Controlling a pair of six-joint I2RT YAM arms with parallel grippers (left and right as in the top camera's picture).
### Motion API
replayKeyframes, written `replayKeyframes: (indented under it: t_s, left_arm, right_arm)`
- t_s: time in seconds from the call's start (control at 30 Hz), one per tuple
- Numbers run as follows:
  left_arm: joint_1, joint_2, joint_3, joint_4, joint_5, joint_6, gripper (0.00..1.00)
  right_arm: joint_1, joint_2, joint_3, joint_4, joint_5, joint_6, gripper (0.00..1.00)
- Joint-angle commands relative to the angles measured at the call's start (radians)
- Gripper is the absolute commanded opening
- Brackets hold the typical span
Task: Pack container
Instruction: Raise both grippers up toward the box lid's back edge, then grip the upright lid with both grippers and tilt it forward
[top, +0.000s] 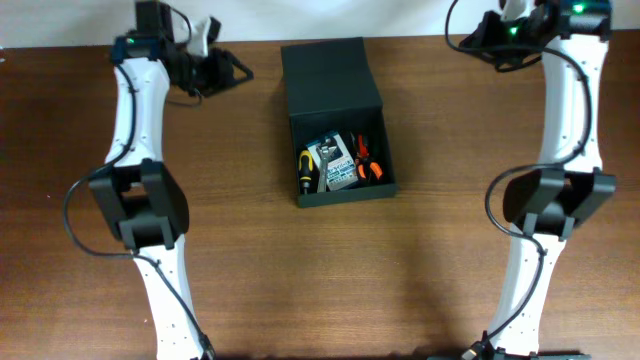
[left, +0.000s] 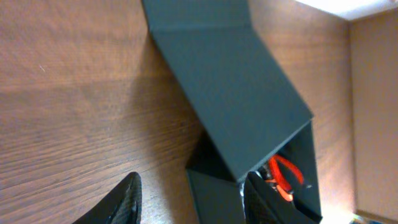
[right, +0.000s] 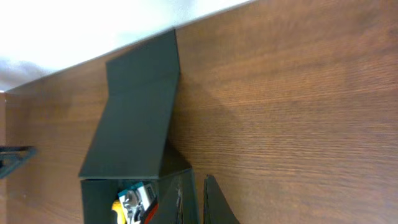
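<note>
The container (top: 345, 195) is a dark green-black box at the table's middle, its flap lid (top: 325, 75) leaning up at the back. Inside lie a yellow-handled screwdriver (top: 307, 168), a blue-and-white card pack (top: 338, 165) and orange-handled pliers (top: 366, 160). My left gripper (top: 235, 70) is open and empty at the far left, apart from the box. In the left wrist view its fingers (left: 193, 208) frame the box corner, with the lid (left: 230, 81) and pliers (left: 283, 174) beyond. My right gripper (top: 470, 44) is at the far right, its fingers (right: 202, 202) close together and empty. The right wrist view also shows the lid (right: 134, 118) and card pack (right: 137, 196).
The brown wooden table (top: 450, 260) reaches a pale wall at the back edge (top: 400, 20). Both white arms stand along the left and right sides.
</note>
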Motion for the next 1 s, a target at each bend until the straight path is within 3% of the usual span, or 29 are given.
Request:
replayKeyframes:
  t_s: [0.0, 0.13, 0.3, 0.37, 0.97]
  left_arm:
    - [0.004, 0.047, 0.002, 0.021, 0.093, 0.015, 0.43]
    - [0.004, 0.114, 0.002, 0.035, 0.172, 0.016, 0.35]
    - [0.004, 0.191, 0.002, 0.039, 0.270, 0.015, 0.09]
    - [0.002, 0.212, 0.002, 0.037, 0.272, 0.011, 0.04]
    - [-0.066, 0.315, 0.002, 0.084, 0.269, -0.022, 0.02]
  right_arm:
    - [0.024, 0.094, 0.003, 0.005, -0.051, -0.018, 0.04]
    - [0.061, 0.175, 0.003, 0.024, -0.051, -0.018, 0.04]
    - [0.093, 0.240, 0.002, 0.031, -0.052, -0.018, 0.04]
    - [0.101, 0.252, 0.002, 0.034, -0.061, -0.027, 0.04]
    - [0.171, 0.256, -0.165, 0.147, -0.074, -0.076, 0.04]
